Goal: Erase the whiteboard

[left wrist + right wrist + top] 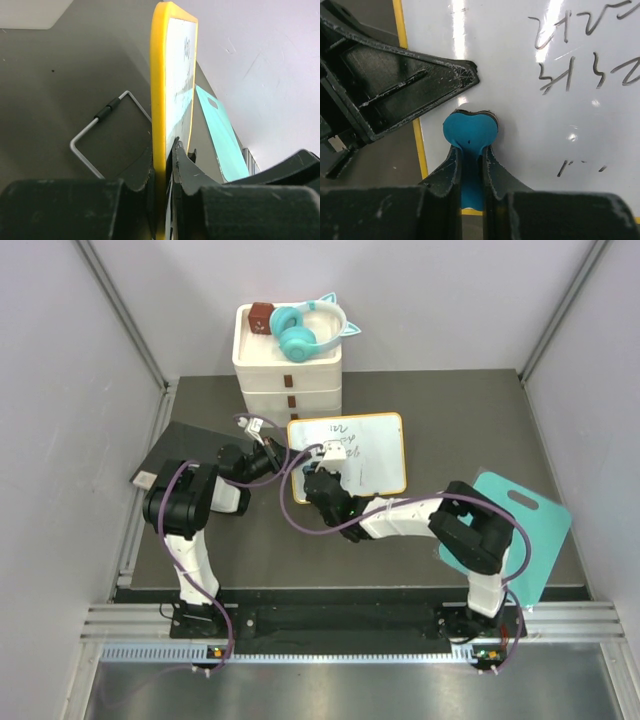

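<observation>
The whiteboard point(365, 445) sits mid-table, its white face turned up to the overhead camera and its yellow frame point(159, 100) running round all four sides. Dark handwriting point(570, 55) covers the far part of its face, with a few short strokes lower down.

On the whiteboard's left edge the left gripper point(291, 456) is pinched onto the frame, one finger on the front and one on the back point(164, 165). Over the whiteboard's near left corner the right gripper point(323, 472) is squeezed on a blue eraser point(470, 127), whose rounded end is against the white surface just inside the frame, below the writing point(470, 150).

A bent grey wire with a black sleeve point(100, 130) lies on the table point(420, 400) on the whiteboard's back side. Just behind the whiteboard's far edge stands a white drawer stack point(288, 370), carrying teal headphones point(305, 330) and a small red-brown block point(261, 317). To the whiteboard's right, well apart, lies a teal cutting board point(510, 530). To the whiteboard's left, beyond the left arm, lies a dark grey pad point(180, 445).
</observation>
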`<state>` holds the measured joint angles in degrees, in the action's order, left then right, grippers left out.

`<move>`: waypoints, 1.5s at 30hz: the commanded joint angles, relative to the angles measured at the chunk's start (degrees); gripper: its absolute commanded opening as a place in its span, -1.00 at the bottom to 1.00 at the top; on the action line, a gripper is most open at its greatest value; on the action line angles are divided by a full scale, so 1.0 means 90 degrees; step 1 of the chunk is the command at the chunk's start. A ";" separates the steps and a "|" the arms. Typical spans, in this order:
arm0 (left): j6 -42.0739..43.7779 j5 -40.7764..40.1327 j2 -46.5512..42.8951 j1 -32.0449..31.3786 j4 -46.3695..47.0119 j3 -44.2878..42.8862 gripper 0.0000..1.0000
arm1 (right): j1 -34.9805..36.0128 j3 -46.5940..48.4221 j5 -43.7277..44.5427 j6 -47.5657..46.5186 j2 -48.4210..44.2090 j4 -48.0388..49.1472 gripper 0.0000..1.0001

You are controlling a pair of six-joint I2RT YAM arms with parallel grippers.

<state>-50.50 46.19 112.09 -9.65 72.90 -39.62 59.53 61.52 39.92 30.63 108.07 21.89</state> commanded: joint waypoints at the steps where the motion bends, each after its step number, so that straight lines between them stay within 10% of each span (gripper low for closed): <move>1: 0.1285 0.0395 0.0074 -0.0110 -0.1060 0.0271 -1.00 | -0.0724 -0.0583 -0.0315 0.0921 0.0044 -0.0968 -1.00; 16: 0.1392 0.0366 0.0006 -0.0119 -0.1215 0.0300 -1.00 | -0.1458 -0.1366 0.1208 0.1497 -0.0582 -0.1933 -1.00; 45: 0.1353 0.0385 0.0035 -0.0109 -0.1138 0.0378 -1.00 | -0.1098 -0.2666 -0.0149 0.4525 -0.0553 -0.2196 -1.00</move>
<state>-49.08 46.98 111.24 -10.31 70.52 -38.87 47.55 40.64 43.81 67.33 97.14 26.55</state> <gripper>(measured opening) 0.159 0.094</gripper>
